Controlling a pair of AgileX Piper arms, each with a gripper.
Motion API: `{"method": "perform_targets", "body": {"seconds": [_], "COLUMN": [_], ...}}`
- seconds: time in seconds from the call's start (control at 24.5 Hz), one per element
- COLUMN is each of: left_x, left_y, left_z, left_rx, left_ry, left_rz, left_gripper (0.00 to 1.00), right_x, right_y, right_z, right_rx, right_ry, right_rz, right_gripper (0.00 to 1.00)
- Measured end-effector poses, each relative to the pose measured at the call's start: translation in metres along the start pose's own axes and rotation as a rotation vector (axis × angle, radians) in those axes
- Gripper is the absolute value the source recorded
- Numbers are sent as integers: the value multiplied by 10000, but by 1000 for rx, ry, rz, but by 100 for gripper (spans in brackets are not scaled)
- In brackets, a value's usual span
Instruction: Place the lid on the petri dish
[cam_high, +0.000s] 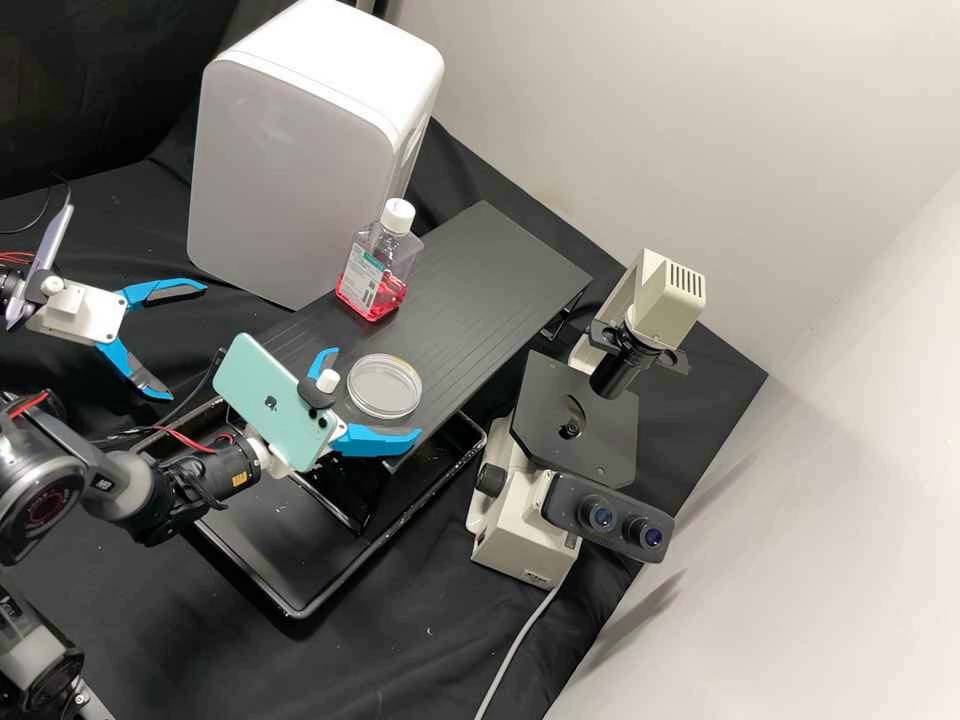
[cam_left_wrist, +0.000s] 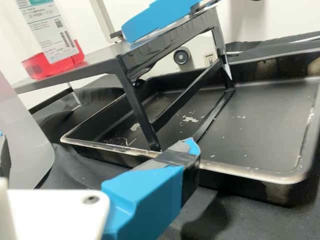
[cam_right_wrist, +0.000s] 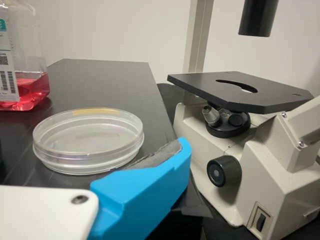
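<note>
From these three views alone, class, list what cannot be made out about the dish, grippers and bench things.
Whether the right gripper touches the petri dish: right wrist view, its blue finger lies close beside the dish's near rim.
The flask's cap: right wrist view, cut off by the picture's edge.
The tray's floor beneath the rack: high view, the rack's top covers it.
The left gripper's second finger: left wrist view, cut off by the edge.
</note>
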Motion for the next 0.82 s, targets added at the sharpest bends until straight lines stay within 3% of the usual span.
{"method": "perform_targets", "body": {"seconds": [0.08,0.2,0.29,0.37,0.45,0.82], "left_x": [-16,-79,-108,-116,-128,-140], "left_y": [17,93,127,148,157,159], "left_z": [-1,11,16,16,19,23], "left_rx": [-1,-19,-15,-23,-36,-35], "left_ry": [7,56,57,58,58,58], "left_rz": [5,25,36,45,48,48], "left_gripper": [100,100,100,100,100,100], "right_x": [-18,-52,-83,-110,-113,-137], "right_y": [-4,-1,1,7,20,63], "right_z": [1,11,24,43,57,20], "right_rx": [8,14,13,36,55,94], "right_ry": [-2,2,9,12,9,34], "right_rz": [12,40,52,63,72,92], "right_gripper": [100,100,100,100,100,100]}}
